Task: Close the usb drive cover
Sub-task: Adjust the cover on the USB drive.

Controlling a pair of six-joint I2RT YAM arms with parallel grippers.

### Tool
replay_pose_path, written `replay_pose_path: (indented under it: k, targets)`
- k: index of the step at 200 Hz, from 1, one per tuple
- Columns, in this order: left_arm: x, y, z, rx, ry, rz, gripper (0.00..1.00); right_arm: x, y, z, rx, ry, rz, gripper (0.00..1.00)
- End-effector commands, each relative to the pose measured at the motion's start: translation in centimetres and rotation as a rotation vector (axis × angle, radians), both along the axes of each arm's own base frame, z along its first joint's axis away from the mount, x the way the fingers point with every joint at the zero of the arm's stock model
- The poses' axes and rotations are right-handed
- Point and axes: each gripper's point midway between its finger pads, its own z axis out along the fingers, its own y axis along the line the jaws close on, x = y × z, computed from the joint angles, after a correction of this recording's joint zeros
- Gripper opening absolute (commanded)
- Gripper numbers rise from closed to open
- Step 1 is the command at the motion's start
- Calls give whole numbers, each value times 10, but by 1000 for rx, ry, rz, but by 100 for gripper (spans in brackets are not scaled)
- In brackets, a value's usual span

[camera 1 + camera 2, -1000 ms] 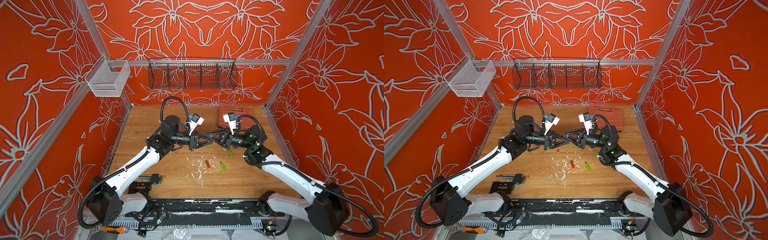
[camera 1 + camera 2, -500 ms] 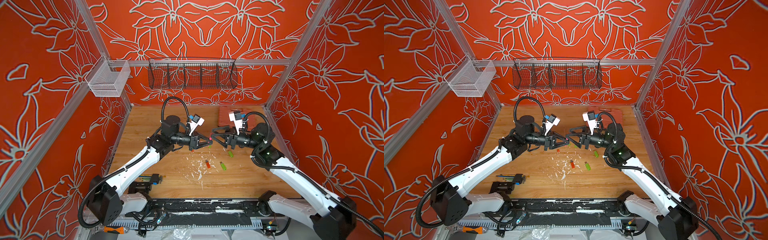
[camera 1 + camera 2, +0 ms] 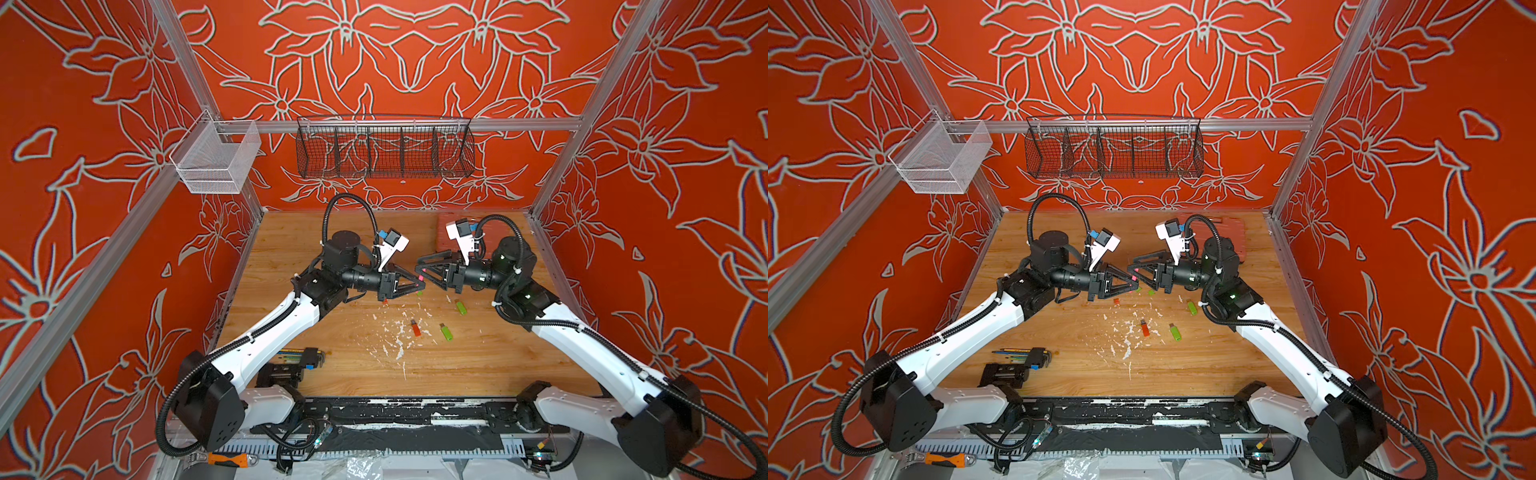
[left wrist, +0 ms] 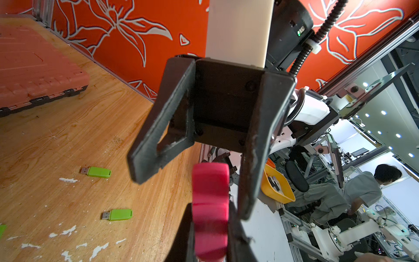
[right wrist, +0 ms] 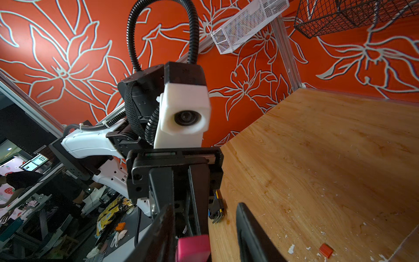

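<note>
Paint-flecked wooden tabletop (image 3: 478, 361), blocky pink usb drive (image 4: 209, 204) in left gripper (image 3: 415, 286)

Robotics lab: aluminium-framed cell (image 3: 519, 124), other rigs (image 4: 340, 236).

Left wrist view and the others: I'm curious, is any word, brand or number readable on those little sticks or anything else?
No text can be read anywhere.
Pink USB drive: plain, no print showing.
Green USB drives: no print showing.
Orange tool case: moulded ridges only.
Yellow and black packet beyond the table: print too blurred.
Screens in the background: too small.
</note>
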Motion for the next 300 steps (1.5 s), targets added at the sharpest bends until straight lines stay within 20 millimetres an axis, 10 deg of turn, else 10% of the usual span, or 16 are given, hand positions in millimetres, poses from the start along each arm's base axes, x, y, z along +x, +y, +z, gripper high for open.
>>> replay_pose_path:
  k: [1, 134, 208, 300]
  targets:
    - [-9, 0, 16, -31, -48, -30, 0, -3, -2, 18, 20, -62, 12, 48]
    - [-5, -3, 22, -45, -71, -35, 0, 0, -1, 9, 4, -43, 18, 33]
    - [6, -12, 47, -82, -172, -61, 0, 3, -4, -5, -26, -4, -16, 1]
    - [38, -3, 102, -215, -403, 5, 0, 19, -6, -87, -136, 252, -111, 0]
